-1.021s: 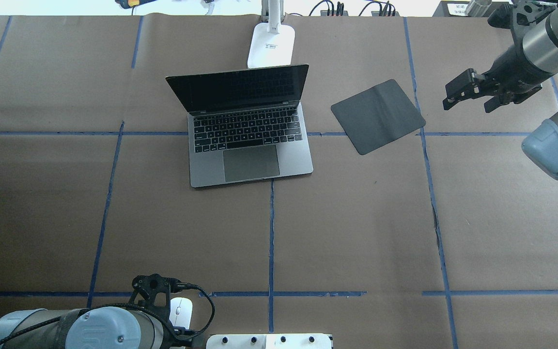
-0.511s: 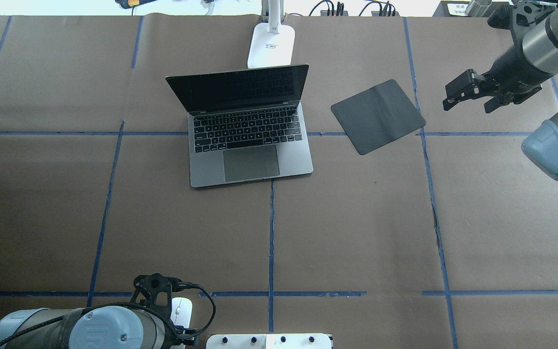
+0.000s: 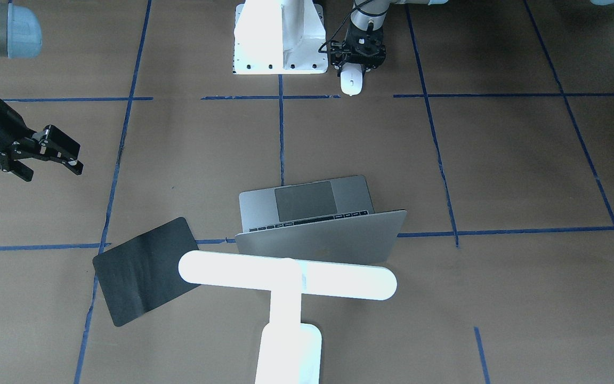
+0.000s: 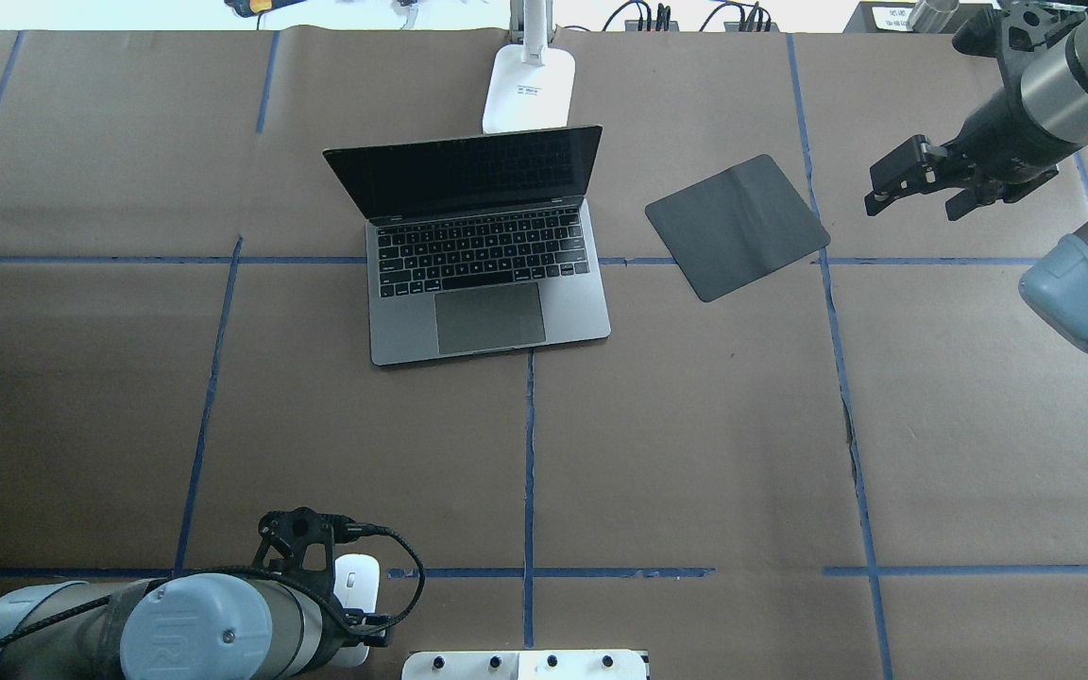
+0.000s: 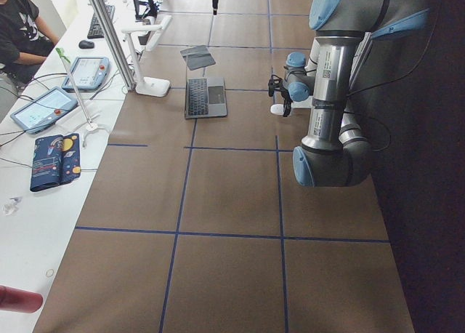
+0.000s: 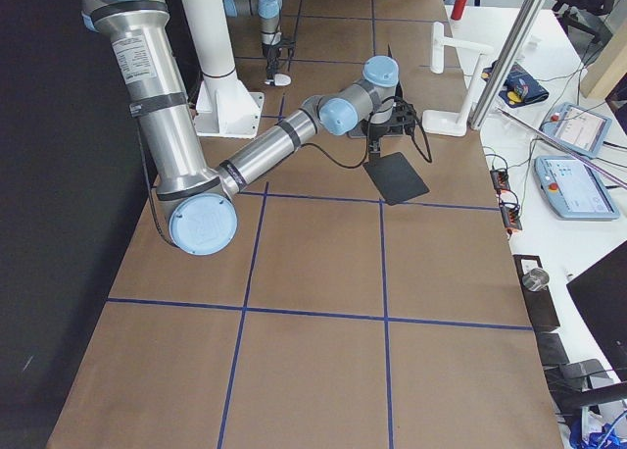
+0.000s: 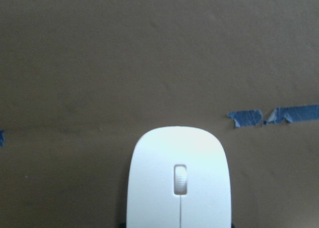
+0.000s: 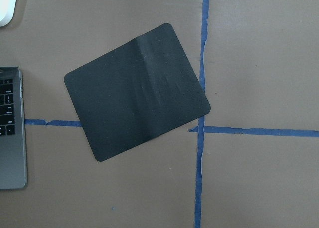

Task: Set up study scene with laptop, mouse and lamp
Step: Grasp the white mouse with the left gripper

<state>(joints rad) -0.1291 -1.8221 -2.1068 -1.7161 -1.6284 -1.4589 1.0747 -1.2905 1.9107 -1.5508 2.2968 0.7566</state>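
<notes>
Now left pincer point(image 3: 352, 72) tight around the mouse point(image 7: 178, 183); right pincer point(image 4: 910, 206) spread, near the black mat point(image 4: 738, 227).

Bench cover point(image 4: 695, 425): matt brown paper w/ blue tape point(image 4: 529, 453) grid.
Laptop point(image 4: 487, 283): grey shell, blk keys, darker grey trackpad, screen blk.
Lamp point(image 3: 287, 280), far edge: bright wht all over.
Mouse point(image 7: 178, 180), near edge: glossy wht, grey wheel, thin dark centre line.
Mat point(image 4: 738, 227): blk-charcoal, faint crease sheen.
Pedestal point(image 3: 280, 37): wht, row of dark holes.
Right arm point(image 6: 157, 106): silver tube, pale-blue caps.
</notes>
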